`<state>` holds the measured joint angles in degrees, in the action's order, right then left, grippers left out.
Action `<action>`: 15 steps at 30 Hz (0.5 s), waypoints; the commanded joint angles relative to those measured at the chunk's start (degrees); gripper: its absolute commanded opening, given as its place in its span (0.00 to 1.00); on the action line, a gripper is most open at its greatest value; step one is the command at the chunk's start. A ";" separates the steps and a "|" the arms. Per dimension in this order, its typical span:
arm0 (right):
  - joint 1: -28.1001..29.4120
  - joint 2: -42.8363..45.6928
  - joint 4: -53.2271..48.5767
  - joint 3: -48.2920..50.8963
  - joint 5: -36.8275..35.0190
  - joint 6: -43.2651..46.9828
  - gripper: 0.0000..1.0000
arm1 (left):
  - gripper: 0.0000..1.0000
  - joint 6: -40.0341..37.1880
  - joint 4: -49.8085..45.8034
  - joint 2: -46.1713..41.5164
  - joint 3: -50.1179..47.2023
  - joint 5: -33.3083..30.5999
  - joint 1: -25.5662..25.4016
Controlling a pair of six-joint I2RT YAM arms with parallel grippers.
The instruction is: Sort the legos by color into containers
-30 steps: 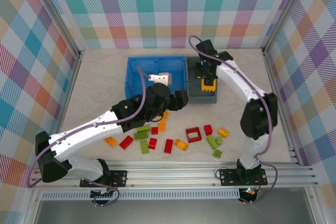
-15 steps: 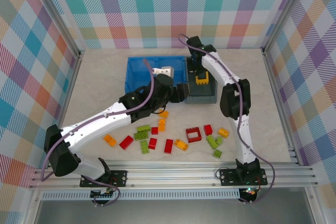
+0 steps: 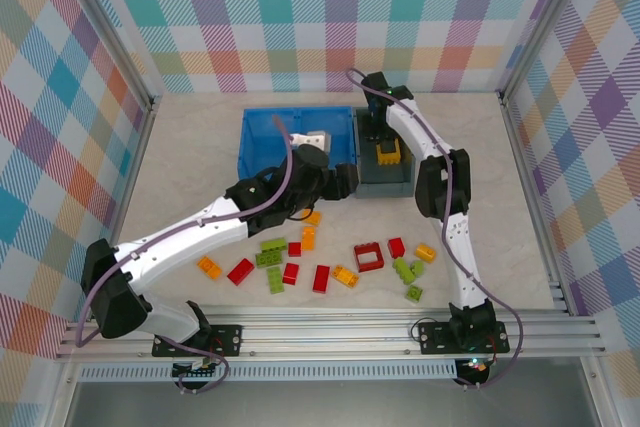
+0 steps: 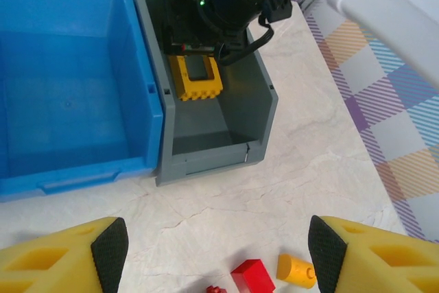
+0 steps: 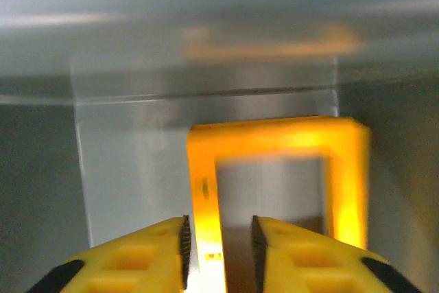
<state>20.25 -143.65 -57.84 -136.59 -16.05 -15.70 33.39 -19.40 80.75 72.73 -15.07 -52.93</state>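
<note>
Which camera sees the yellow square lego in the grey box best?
The left wrist view: the yellow square lego lies on the grey box's floor, nearly whole and sharp. The top view shows it tiny; the right wrist view shows it close but blurry.

We find the right wrist view all fuzzy, and there the 6 o'clock end of the yellow frame (image 5: 274, 135) and the fingers (image 5: 137, 259) of the right gripper (image 5: 218, 238) run off the edge. From the left wrist, that gripper covers the 12 o'clock end of the grey bin (image 4: 260, 114) and of the frame. The blue bin (image 4: 147, 101) is cut off at 9 and 12 o'clock, and the fingers (image 4: 62, 259) of the left gripper (image 4: 214, 252) and a red brick (image 4: 250, 274) at 6 o'clock. From above, the left arm (image 3: 200, 227) hides part of the blue bin's 6 o'clock wall and part of an orange brick (image 3: 313, 217).
</note>
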 commanded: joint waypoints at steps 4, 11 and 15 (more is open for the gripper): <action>1.01 6.22 -1.65 -1.77 -0.03 -1.21 0.36 | 0.72 1.62 -1.99 -4.85 -3.06 -0.05 0.37; 3.30 23.57 -0.73 7.62 -1.95 -2.88 0.35 | 0.67 10.84 -6.06 -3.78 -6.74 6.26 -0.31; 4.48 43.08 5.93 29.26 2.97 -5.24 0.39 | 0.61 17.71 -4.95 -0.04 -10.06 8.20 -3.70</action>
<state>23.90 -112.01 -54.19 -116.57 -15.94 -18.35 44.42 -22.81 78.02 64.82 -9.91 -54.17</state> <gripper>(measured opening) 0.382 0.621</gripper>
